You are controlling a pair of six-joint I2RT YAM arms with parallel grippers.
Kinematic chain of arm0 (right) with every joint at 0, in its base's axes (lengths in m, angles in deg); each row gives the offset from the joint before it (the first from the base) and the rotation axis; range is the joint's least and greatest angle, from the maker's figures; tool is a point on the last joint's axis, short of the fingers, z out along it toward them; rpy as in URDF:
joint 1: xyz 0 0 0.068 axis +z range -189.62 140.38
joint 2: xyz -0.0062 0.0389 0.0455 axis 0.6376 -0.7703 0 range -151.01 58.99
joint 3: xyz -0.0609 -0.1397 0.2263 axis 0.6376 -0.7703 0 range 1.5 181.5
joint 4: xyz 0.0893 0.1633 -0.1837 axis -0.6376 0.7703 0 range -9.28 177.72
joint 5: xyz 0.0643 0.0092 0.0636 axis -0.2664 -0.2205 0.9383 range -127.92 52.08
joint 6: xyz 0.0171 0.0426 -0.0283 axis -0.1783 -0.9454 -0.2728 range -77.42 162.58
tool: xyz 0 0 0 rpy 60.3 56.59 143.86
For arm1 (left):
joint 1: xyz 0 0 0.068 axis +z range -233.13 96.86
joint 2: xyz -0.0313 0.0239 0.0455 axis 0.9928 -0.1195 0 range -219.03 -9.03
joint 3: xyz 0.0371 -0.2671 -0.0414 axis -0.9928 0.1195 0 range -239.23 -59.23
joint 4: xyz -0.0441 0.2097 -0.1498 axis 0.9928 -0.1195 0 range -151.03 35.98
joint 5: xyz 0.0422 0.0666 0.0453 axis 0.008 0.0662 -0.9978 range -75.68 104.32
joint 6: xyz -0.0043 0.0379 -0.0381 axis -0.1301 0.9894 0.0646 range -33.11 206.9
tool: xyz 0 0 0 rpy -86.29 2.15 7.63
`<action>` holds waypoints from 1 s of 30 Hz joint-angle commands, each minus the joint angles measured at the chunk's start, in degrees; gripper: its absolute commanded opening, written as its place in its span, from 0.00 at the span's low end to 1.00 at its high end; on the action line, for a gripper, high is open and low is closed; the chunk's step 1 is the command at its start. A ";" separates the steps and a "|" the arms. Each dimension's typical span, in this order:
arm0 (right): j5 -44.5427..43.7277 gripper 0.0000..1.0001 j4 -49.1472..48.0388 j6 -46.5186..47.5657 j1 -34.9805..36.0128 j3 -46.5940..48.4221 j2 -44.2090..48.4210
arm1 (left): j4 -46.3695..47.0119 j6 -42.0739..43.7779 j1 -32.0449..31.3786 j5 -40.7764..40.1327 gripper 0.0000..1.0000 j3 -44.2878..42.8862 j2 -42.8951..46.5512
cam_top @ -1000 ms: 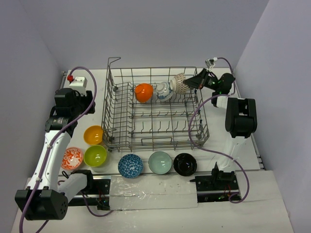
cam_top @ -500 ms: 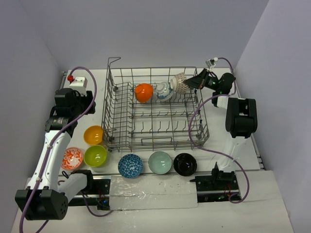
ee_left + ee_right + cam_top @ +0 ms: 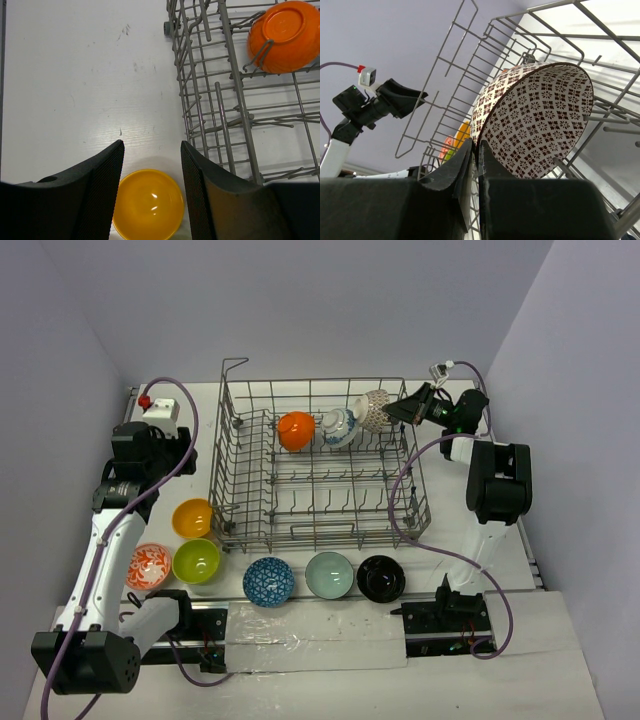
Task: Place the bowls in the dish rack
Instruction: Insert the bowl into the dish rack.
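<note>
The grey wire dish rack holds an orange bowl and a blue-patterned white bowl on edge in its back row. My right gripper is shut on the rim of a white bowl with dark red pattern at the rack's back right; the right wrist view shows the bowl pinched between my fingers. My left gripper is open and empty behind the yellow bowl, also seen in the top view.
On the table left of the rack lie a red-and-white bowl and a lime green bowl. In front of the rack lie a blue-patterned bowl, a pale teal bowl and a black bowl.
My right gripper has shifted the patterned bowl slightly right and back along the rack's rear row. The left arm has not moved.
</note>
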 commanded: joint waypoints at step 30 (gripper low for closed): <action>-1.78 0.00 20.81 17.43 -4.86 1.39 3.69 | 1.68 -0.76 0.51 1.87 0.56 0.84 1.51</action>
